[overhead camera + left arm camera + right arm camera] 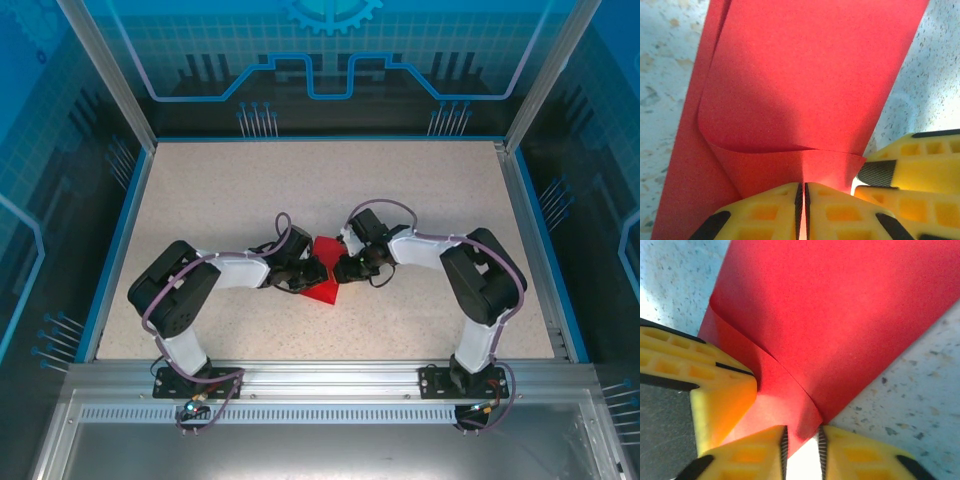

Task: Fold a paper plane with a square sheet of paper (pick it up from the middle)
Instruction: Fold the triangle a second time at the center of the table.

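The red sheet of paper, partly folded with a curled flap, lies at mid-table between both grippers. In the left wrist view the paper rises ahead, and my left gripper is shut on its near folded edge. My left gripper and right gripper meet over the sheet. In the right wrist view the paper has one corner lying between the parted jaws of my right gripper, which stands open. The left gripper's yellow finger presses the paper close beside it.
The speckled beige table has a blue rim and dark, blue-patterned walls on three sides. Both arm bases stand on the metal rail at the near edge. The right gripper's yellow fingers crowd the left wrist view's right side.
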